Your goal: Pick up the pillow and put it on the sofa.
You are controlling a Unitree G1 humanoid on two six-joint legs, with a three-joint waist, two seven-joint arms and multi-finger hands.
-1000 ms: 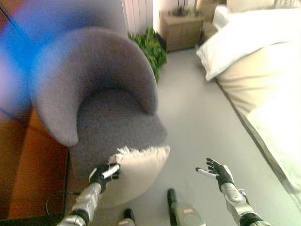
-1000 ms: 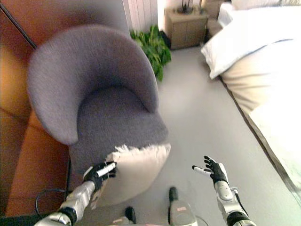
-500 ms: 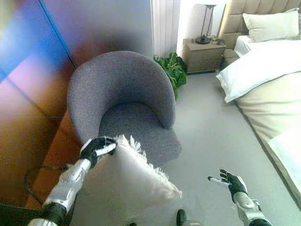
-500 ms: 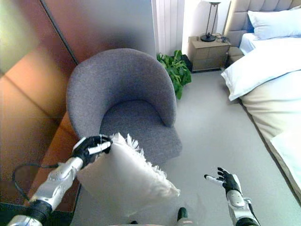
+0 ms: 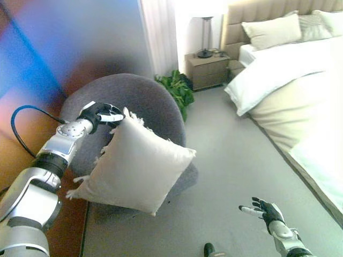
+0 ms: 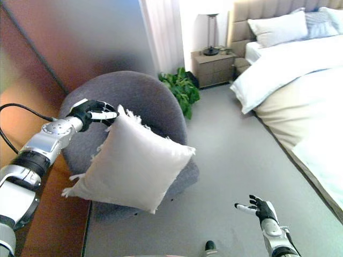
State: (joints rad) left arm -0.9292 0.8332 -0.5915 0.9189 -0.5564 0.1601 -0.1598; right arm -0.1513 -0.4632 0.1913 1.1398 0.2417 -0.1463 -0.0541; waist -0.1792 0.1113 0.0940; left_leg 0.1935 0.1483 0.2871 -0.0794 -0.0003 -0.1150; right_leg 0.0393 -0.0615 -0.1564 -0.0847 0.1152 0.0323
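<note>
The left hand [image 6: 92, 113], fingers pinching a top corner, has lifted the cream fringed square pillow [image 6: 131, 163] higher than half a second ago; it now hangs over the round grey fabric armchair [image 6: 153, 104], ready to lower. Right hand [image 6: 261, 210] idles near right, fingers spread wide

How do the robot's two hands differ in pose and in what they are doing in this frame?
The left hand is raised in front of the grey armchair, fingers curled round a top corner of the cream pillow, which hangs from it. The right hand is low over the grey floor, fingers spread, holding nothing. The left arm reaches far out; the right shows only at the lower edge. Both hands are dark with white thumbs.
</note>
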